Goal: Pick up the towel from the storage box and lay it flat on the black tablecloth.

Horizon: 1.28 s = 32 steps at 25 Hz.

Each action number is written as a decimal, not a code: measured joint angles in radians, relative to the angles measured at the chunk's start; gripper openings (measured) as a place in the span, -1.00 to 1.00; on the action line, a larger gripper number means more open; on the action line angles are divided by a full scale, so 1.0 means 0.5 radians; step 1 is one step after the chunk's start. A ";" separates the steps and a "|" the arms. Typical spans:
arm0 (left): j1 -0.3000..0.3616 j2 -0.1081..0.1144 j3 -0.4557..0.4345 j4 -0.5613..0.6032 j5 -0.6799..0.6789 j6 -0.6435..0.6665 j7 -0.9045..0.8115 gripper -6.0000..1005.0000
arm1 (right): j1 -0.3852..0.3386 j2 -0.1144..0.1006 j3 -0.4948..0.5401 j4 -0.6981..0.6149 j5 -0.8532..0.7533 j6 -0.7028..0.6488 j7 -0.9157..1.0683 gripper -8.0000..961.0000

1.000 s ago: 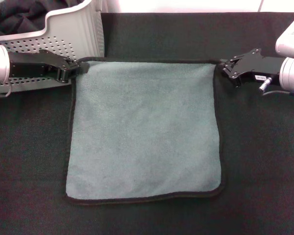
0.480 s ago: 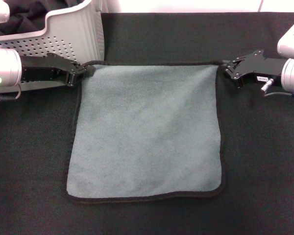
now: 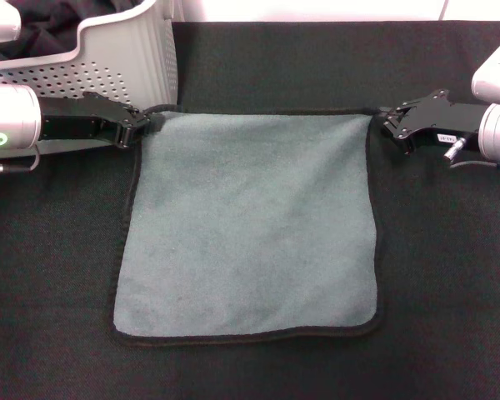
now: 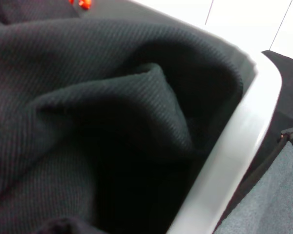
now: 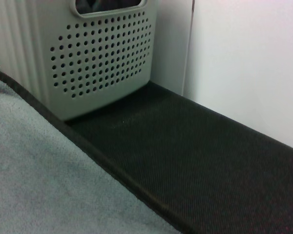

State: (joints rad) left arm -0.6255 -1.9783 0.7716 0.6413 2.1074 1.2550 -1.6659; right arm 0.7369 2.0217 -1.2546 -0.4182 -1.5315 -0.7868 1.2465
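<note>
The grey-green towel (image 3: 250, 225) with its black border lies spread out on the black tablecloth (image 3: 450, 275). My left gripper (image 3: 140, 127) is shut on the towel's far left corner, just in front of the storage box (image 3: 125, 50). At the far right corner my right gripper (image 3: 387, 122) is shut on the border. The far edge runs straight between the two grippers. The left wrist view shows the box rim (image 4: 234, 146) and the towel (image 4: 273, 195) beside it. In the right wrist view the towel's far edge is held up off the table near the perforated box (image 5: 102, 53).
Crumpled black fabric (image 4: 88, 122) fills the storage box at the far left of the table. A white wall (image 5: 244, 58) stands behind the table's far edge. Bare tablecloth (image 5: 210, 161) stretches to the right of and in front of the towel.
The towel's far edge has come down and slightly toward me. The left gripper has shifted right with its corner, and the right gripper has moved a little right and lower.
</note>
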 joint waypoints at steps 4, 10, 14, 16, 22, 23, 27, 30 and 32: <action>0.003 -0.007 -0.004 0.000 0.002 -0.013 -0.005 -0.67 | 0.000 0.002 0.006 0.004 0.000 -0.005 0.000 -0.96; 0.019 -0.015 -0.012 -0.001 -0.022 -0.048 -0.013 -0.65 | -0.006 -0.001 -0.001 -0.003 -0.007 0.010 0.019 -0.96; 0.030 -0.016 -0.015 -0.001 -0.075 -0.042 -0.005 -0.64 | -0.012 0.000 -0.003 -0.014 -0.011 0.030 0.049 -0.76; 0.037 -0.016 -0.015 0.000 -0.095 -0.037 -0.003 -0.49 | -0.017 0.001 -0.004 -0.016 -0.007 0.031 0.050 -0.64; 0.061 -0.011 -0.015 0.003 -0.123 -0.034 0.000 -0.10 | -0.031 0.003 -0.002 -0.020 0.000 0.031 0.050 -0.11; 0.064 -0.011 -0.016 0.003 -0.124 -0.034 0.000 -0.06 | -0.037 0.003 0.001 -0.027 0.001 0.031 0.051 -0.04; 0.075 -0.010 -0.015 0.004 -0.126 0.053 0.042 0.12 | -0.160 0.003 0.007 -0.187 0.006 -0.038 0.114 0.20; 0.090 0.003 -0.016 0.004 -0.126 0.349 0.207 0.25 | -0.373 -0.003 0.007 -0.442 0.008 -0.309 0.176 0.39; 0.099 0.007 -0.019 0.004 -0.141 0.616 0.365 0.25 | -0.560 -0.007 0.015 -0.659 0.005 -0.594 0.178 0.52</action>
State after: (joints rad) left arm -0.5761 -1.9746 0.7621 0.6433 2.0369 1.5628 -1.4835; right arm 0.4569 2.0183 -1.2471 -0.7478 -1.5290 -1.0840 1.3357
